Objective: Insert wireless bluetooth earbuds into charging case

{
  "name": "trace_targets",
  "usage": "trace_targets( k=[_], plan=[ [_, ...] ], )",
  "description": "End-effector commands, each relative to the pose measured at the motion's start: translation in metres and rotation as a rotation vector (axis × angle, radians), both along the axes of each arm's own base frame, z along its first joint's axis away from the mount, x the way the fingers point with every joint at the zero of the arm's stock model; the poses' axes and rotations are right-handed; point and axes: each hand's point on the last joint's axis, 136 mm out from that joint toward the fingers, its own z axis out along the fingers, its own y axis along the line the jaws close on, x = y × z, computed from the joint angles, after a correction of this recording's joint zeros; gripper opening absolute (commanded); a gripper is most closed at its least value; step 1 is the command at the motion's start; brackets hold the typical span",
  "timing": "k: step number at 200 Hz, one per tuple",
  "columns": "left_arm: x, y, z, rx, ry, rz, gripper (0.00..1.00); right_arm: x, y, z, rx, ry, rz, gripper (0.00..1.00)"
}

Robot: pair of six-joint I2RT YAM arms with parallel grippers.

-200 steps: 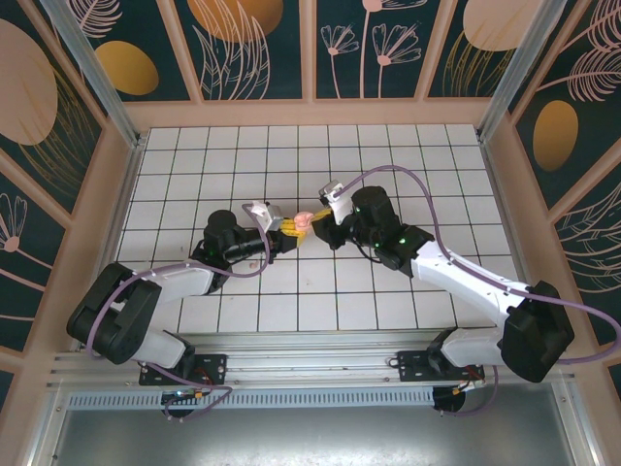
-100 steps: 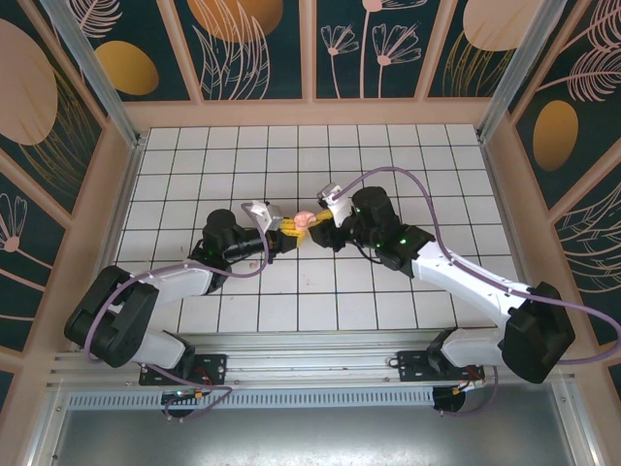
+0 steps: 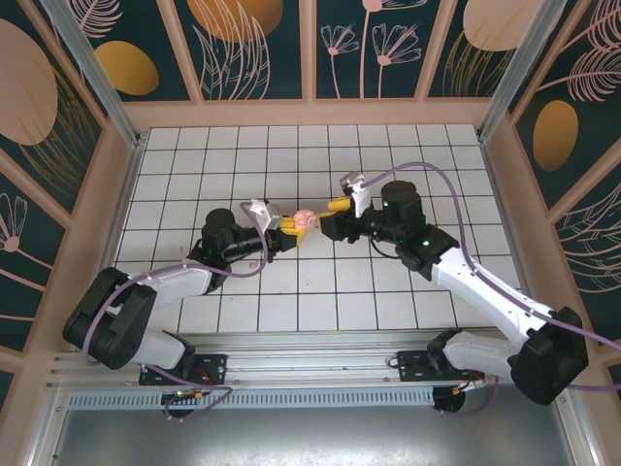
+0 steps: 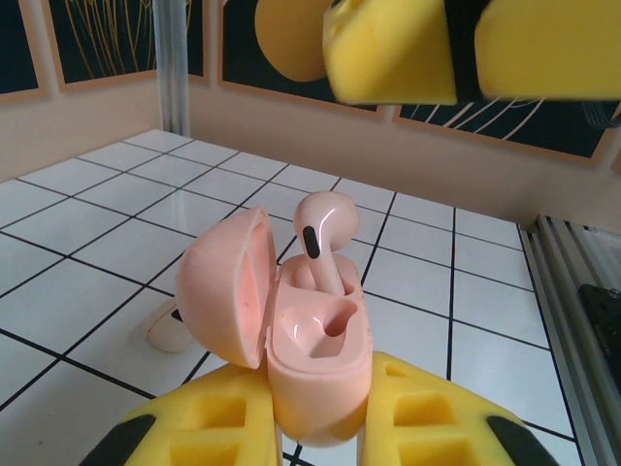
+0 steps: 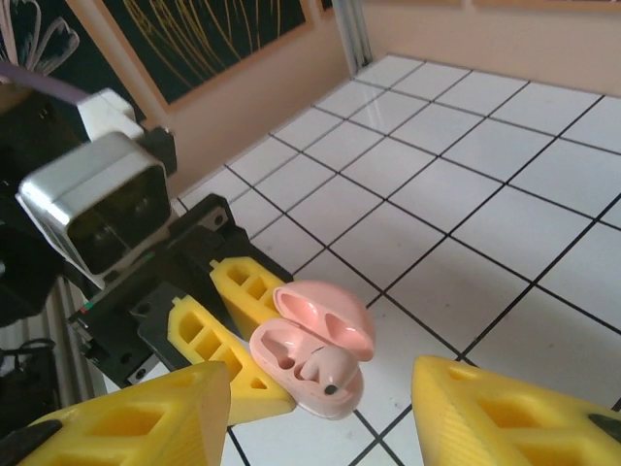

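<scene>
White square tiles with dark grout cover the table (image 3: 194, 155), ringed by a tan rim and dark teal wall panels (image 3: 262, 49) painted with pale flowers.

Top external view: your left gripper (image 3: 294, 226) reaches toward table centre, its yellow fingers clamped on the small pale pink clamshell charging case (image 3: 304, 221). Your right gripper (image 3: 335, 208) sits just right of the case, apart from it. You cannot tell its jaw state from here.

Left wrist view: the charging case (image 4: 315, 340) stands upright in the left gripper (image 4: 320, 427), pinched by a ribbed yellow finger (image 4: 213, 427) on each side. The lid is swung open to the left. One glossy pale pink earbud (image 4: 325, 223) stands stem-down in the far well, its rounded head above the rim. The near well looks empty. A small pale rounded piece (image 4: 167, 335) lies on the tile beyond the lid, partly hidden, so you cannot name it. Blurred yellow fingers of the right gripper (image 4: 456, 44) hang across the top.

Right wrist view: the right gripper (image 5: 320, 427) has its two yellow fingers spread wide with nothing between them. Ahead, the open case (image 5: 310, 354) is held by the left gripper (image 5: 277, 364), with the earbud (image 5: 325, 371) seated inside. The grey left wrist camera box (image 5: 92, 209) sits behind.
</scene>
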Motion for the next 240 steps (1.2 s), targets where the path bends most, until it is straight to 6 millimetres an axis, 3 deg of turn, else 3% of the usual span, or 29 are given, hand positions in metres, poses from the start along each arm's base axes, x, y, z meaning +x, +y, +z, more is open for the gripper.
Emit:
trace_targets(
  k=[1, 47, 125, 196, 240],
  plan=[
    [-0.003, -0.002, 0.022, -0.027, -0.075, -0.022, 0.18, -0.004, -0.006, 0.011, 0.111, 0.062, 0.023, 0.51],
    [-0.004, -0.002, 0.025, -0.033, -0.077, -0.027, 0.18, 0.004, -0.004, -0.008, 0.108, 0.172, 0.017, 0.47],
    [-0.004, -0.002, 0.026, -0.031, -0.080, -0.023, 0.18, 0.013, 0.008, -0.015, 0.111, 0.221, 0.048, 0.46],
    [-0.004, -0.002, 0.025, -0.025, -0.082, -0.028, 0.18, 0.000, 0.009, 0.007, 0.151, 0.181, 0.112, 0.43],
    [-0.007, -0.003, 0.028, -0.032, -0.084, -0.045, 0.18, -0.003, 0.013, 0.013, 0.091, 0.108, 0.176, 0.40]
  ],
)
